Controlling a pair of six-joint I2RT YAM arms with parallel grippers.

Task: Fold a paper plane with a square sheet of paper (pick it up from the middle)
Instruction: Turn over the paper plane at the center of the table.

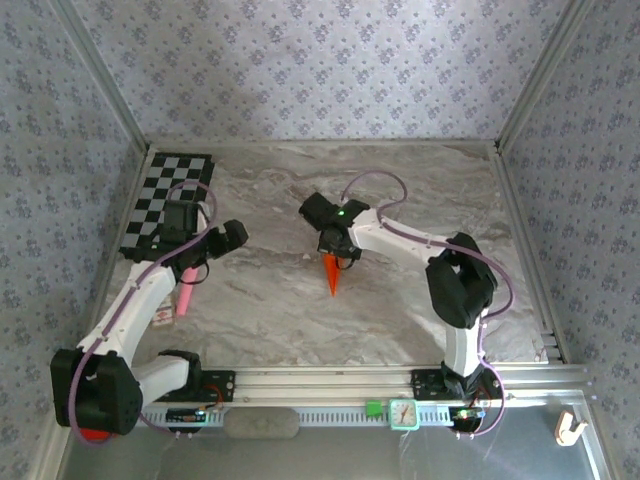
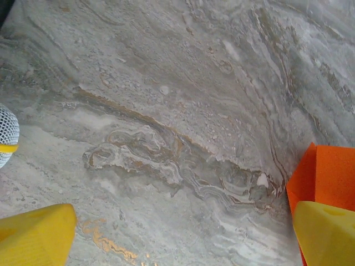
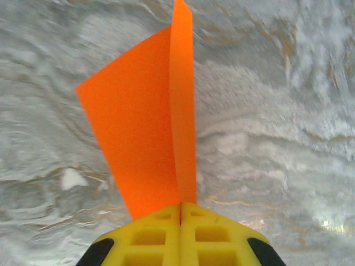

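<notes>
The plane (image 3: 150, 127) is clamped at its crease by the right gripper (image 3: 180, 219), well right of the checkerboard (image 1: 165, 200). The left gripper (image 2: 183, 238) is held wide apart. The plane is judged light, limp and crushable, and best gripped along the crease.

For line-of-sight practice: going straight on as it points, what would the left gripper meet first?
Probably the marble table; the orange paper lies off to the side of the left gripper.

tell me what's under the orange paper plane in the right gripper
The marbled table lies below the paper plane, pinched in the shut right gripper. The patch straight beneath the paper is covered, so whether it touches cannot be told.
</notes>
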